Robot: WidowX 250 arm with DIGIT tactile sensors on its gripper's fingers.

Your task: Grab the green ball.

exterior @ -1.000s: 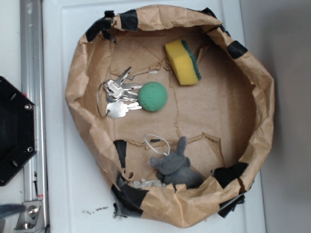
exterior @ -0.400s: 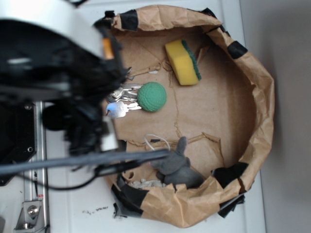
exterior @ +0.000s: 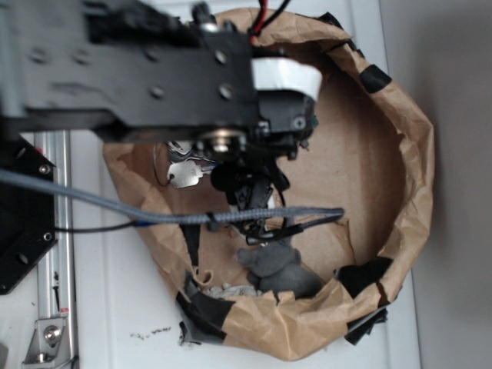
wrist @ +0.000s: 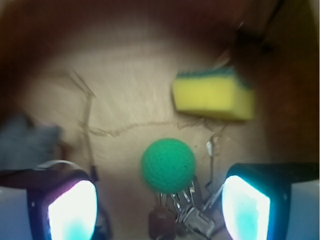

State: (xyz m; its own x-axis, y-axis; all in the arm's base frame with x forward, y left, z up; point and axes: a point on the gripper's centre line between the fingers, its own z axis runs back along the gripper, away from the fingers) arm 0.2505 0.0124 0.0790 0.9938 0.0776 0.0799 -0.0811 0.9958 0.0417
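The green ball (wrist: 168,165) is small, round and dimpled. In the wrist view it lies on the brown paper floor, centred just beyond the gap between my fingers. My gripper (wrist: 160,210) is open above it; the left pad (wrist: 72,210) and right pad (wrist: 247,207) stand wide apart with nothing held. A bunch of keys (wrist: 185,215) touches the ball's near side, under the gap. In the exterior view the arm and gripper (exterior: 250,192) hang over the bag and hide the ball.
A yellow sponge (wrist: 212,95) with a dark green side lies beyond the ball. A grey plush elephant (exterior: 277,265) sits by the near wall. The crumpled brown paper wall (exterior: 407,154) rings everything. Keys (exterior: 184,173) peek out beside the arm.
The arm has swung in from the left over the paper bag, now covering the ball and most of the sponge in the exterior view. The objects have not moved.
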